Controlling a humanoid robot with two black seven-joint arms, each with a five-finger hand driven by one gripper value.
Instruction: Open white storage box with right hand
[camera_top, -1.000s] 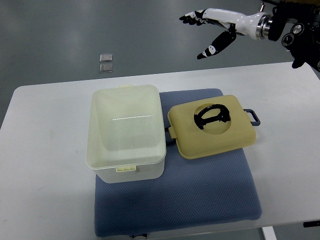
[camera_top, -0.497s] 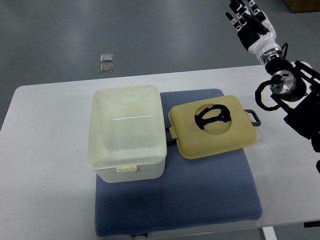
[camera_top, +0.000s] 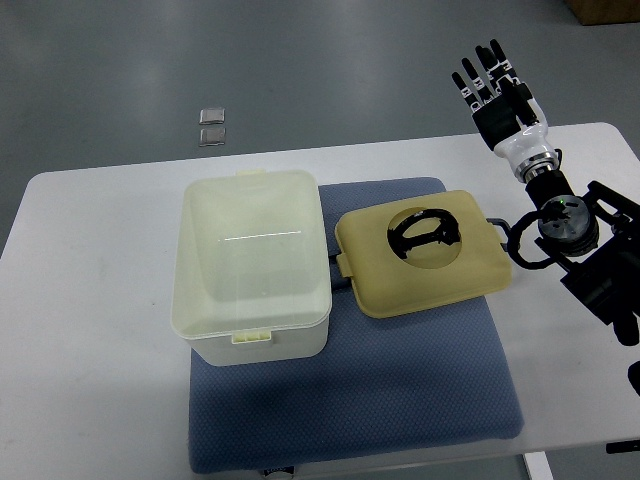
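Note:
The white storage box (camera_top: 253, 262) stands open at the left of the blue-grey mat (camera_top: 350, 400), its inside bare. Its cream lid (camera_top: 425, 265) lies flat on the mat to the box's right, with a round hole showing a black part (camera_top: 425, 233) and a dark handle at its right edge. My right hand (camera_top: 495, 95) is raised above the table's far right, fingers spread and empty, well apart from the lid and box. The left arm is out of view.
The white table (camera_top: 90, 330) carries the mat. My right forearm and dark joints (camera_top: 590, 250) hang over the table's right side. Two small grey squares (camera_top: 212, 125) lie on the floor beyond the far edge.
My right arm has swung round from reaching leftward over the floor to pointing away, and the hand has come nearer the table's right side. Box and lid have not moved.

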